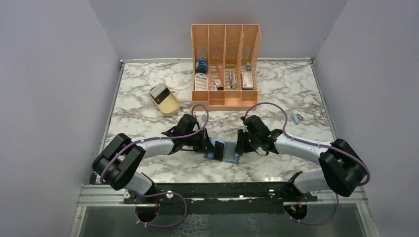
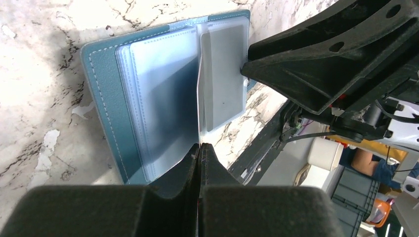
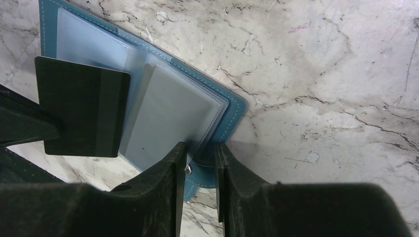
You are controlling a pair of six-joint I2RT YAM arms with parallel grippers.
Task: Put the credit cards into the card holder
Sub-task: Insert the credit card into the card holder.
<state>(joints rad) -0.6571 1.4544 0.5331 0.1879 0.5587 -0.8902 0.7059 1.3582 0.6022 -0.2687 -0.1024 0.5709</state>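
The teal-blue card holder (image 1: 225, 150) lies open on the marble between both grippers, its clear sleeves (image 2: 158, 98) facing up. A grey credit card (image 3: 168, 116) sits inside the right-hand sleeve. My left gripper (image 2: 200, 148) is shut on a dark credit card (image 3: 81, 113) with a stripe. That card stands on edge over the holder's middle and shows only as a thin line (image 2: 199, 98) in the left wrist view. My right gripper (image 3: 201, 153) is at the holder's right edge, its fingers part open on either side of the snap tab (image 3: 200, 170).
An orange slotted organiser (image 1: 225, 64) with small items stands at the back. A beige tray (image 1: 170, 106) lies back left with a card-like piece at its far end. A small teal object (image 1: 296, 117) rests at the right. The table's near edge is close in front of the holder.
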